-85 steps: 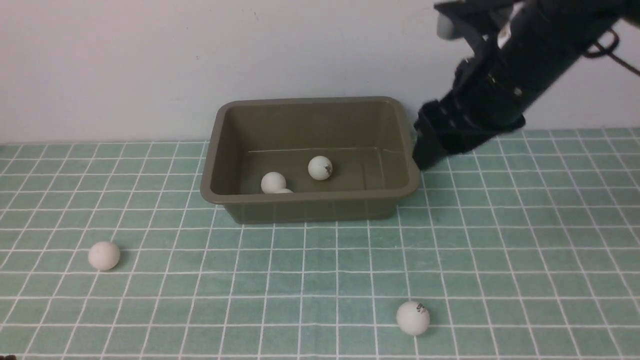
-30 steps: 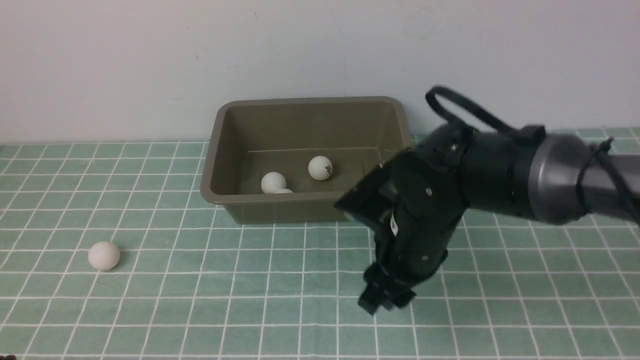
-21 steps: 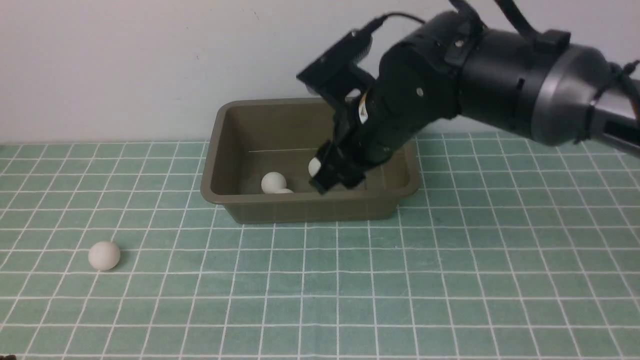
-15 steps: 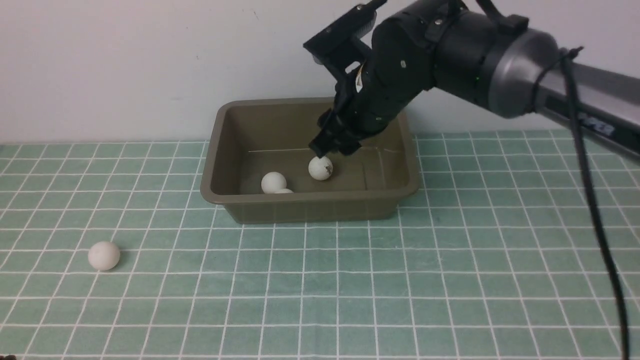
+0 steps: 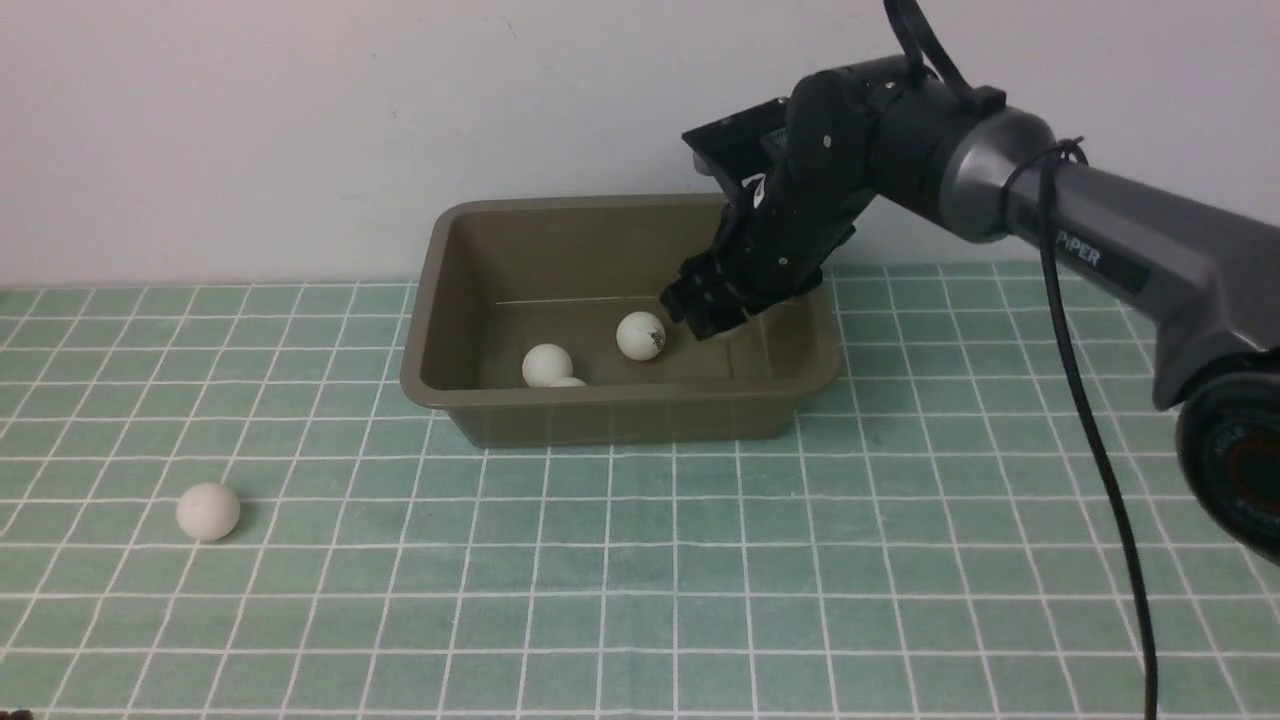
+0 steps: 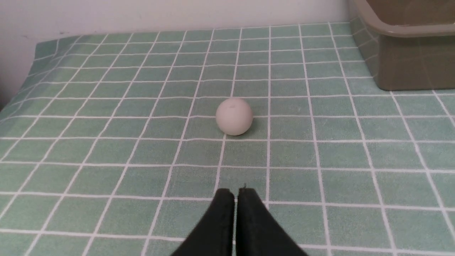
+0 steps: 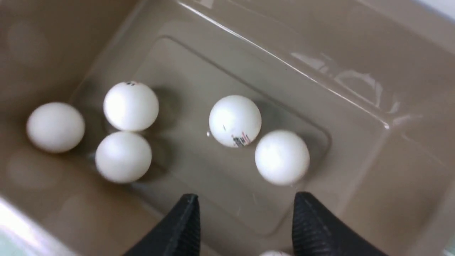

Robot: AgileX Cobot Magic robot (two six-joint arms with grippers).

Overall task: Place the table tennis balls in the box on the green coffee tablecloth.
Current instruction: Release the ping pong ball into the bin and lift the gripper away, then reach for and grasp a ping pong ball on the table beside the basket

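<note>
Table tennis balls (image 7: 234, 121): small, matte, white; five lie in plain sight on the floor of the olive-brown rectangular plastic tub (image 5: 600, 398), one with a dark printed logo.
Loose ball (image 5: 208, 511): on the mint-green white-gridded cloth (image 5: 900, 560), at 8 o'clock from the tub, well apart.
Right gripper (image 5: 703, 318): inside the tub's 3 o'clock end, fingers wide apart, nothing between the tips.
Left gripper (image 6: 236, 193): fingers pressed together, empty; loose ball ahead of the tips, apart.
</note>
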